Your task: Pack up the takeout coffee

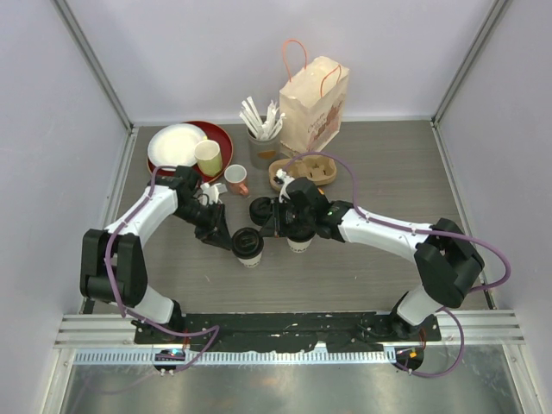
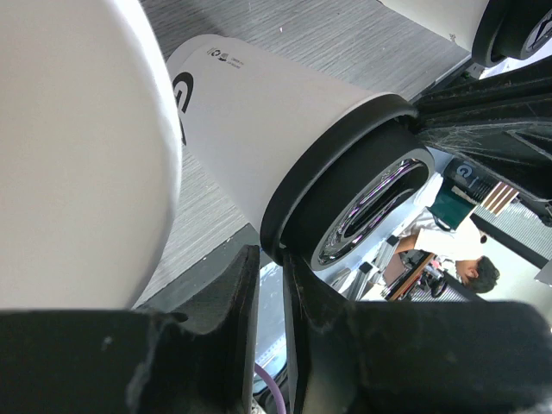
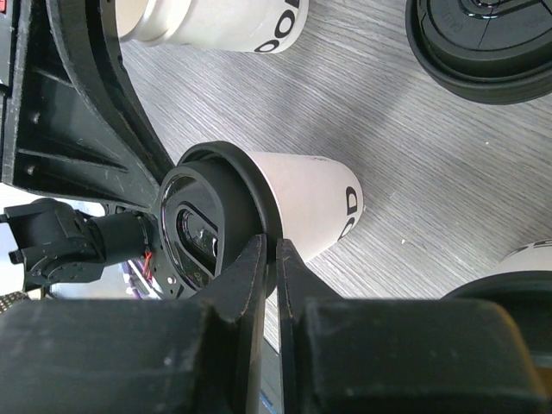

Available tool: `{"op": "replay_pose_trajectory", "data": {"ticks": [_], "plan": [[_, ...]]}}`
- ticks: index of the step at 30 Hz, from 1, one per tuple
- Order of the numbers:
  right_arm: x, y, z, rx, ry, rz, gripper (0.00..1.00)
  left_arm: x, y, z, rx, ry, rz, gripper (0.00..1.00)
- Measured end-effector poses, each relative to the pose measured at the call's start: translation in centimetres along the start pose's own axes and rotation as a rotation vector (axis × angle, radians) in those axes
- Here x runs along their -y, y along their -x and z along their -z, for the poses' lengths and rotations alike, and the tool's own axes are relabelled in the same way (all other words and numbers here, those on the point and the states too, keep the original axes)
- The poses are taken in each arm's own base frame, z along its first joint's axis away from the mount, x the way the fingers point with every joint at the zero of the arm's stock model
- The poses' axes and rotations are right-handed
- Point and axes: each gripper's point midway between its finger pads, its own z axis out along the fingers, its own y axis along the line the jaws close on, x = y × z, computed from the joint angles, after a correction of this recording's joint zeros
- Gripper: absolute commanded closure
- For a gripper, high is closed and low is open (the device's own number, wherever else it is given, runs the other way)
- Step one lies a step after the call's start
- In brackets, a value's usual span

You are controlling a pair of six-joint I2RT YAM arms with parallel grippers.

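Two cream paper cups with black lids stand mid-table, the left cup (image 1: 248, 246) and the right cup (image 1: 299, 235). My left gripper (image 1: 229, 238) is at the left cup's lid. In the left wrist view its jaws (image 2: 269, 256) are nearly closed on the lid rim of a cup (image 2: 259, 129). My right gripper (image 1: 271, 226) reaches in between the two cups. In the right wrist view its jaws (image 3: 270, 247) pinch the rim of a lidded cup (image 3: 306, 203). In each wrist view a black part of the other arm touches that same lid.
A paper bag (image 1: 315, 103) stands at the back, with a cardboard cup carrier (image 1: 302, 171) in front of it. A stack of black lids (image 1: 261, 210) lies just behind the cups. A pink-handled cup (image 1: 235, 178), a green mug (image 1: 208, 157) on a red plate (image 1: 222, 136), a white plate (image 1: 175, 143) and a stick holder (image 1: 263, 138) are at the back left.
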Motion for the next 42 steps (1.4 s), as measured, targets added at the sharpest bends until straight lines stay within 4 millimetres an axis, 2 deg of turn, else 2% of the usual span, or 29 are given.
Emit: {"op": "replay_pose_trajectory", "data": {"ticks": [12,42], "plan": [[0.1,-0.1,-0.4,0.031,0.015,-0.014,0.99,-0.1,-0.1,0.2,-0.007,0.016,0.02,0.83],[0.1,-1.1,-1.7,0.062,-0.118,0.063,0.99,-0.8,-0.1,0.9,-0.002,0.071,0.028,0.83]]}}
